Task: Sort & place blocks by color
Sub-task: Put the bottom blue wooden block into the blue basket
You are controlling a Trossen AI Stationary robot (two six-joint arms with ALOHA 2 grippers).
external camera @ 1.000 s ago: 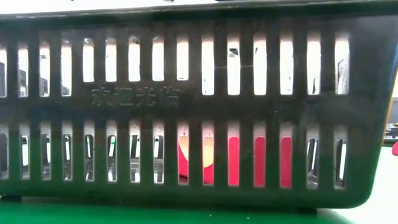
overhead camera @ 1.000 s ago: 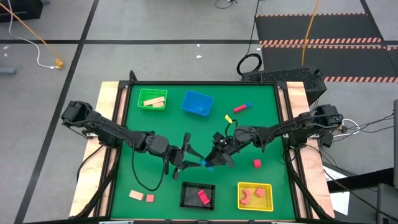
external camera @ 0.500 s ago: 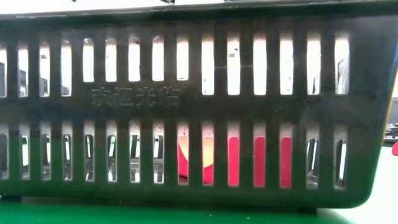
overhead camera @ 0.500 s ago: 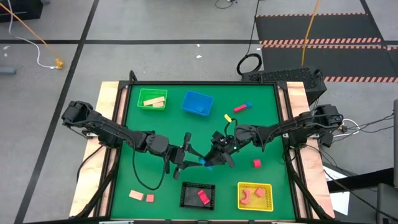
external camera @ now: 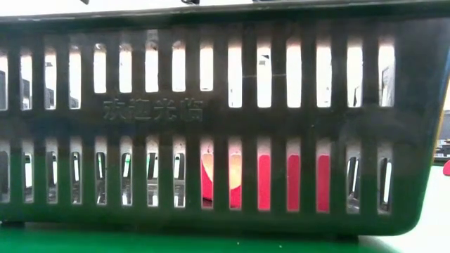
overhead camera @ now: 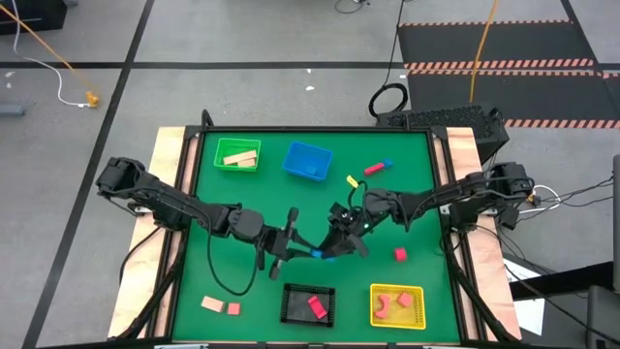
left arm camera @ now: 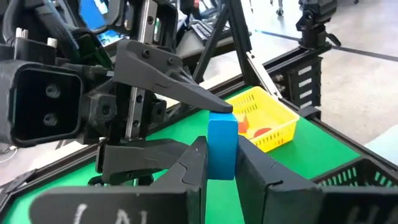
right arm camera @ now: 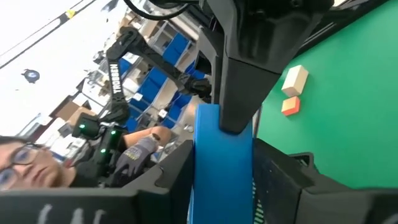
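I have both arms meeting over the middle of the worktop (overhead camera: 208,281), a little toward the near edge, with one blue block (overhead camera: 319,254) shared between them. My left gripper (overhead camera: 301,248) has its fingers pressed on the block's sides, and in the left wrist view the blue block (left arm camera: 222,148) stands upright between them. My right gripper (overhead camera: 327,251) is opening to let go of it, its fingers (left arm camera: 166,66) showing above and below the block. The right wrist view shows the same blue block (right arm camera: 222,163) held close up, and a person (right arm camera: 28,163) beyond the table. Just below the meeting point sits the black basket (overhead camera: 307,303) at the near edge with a red block (overhead camera: 317,307) inside; the low view shows only this basket's wall (external camera: 225,119). Other blocks lie loose: a red cube (overhead camera: 399,254) toward the right edge, a tan one (overhead camera: 211,303) and a red one (overhead camera: 232,308) at the near left corner
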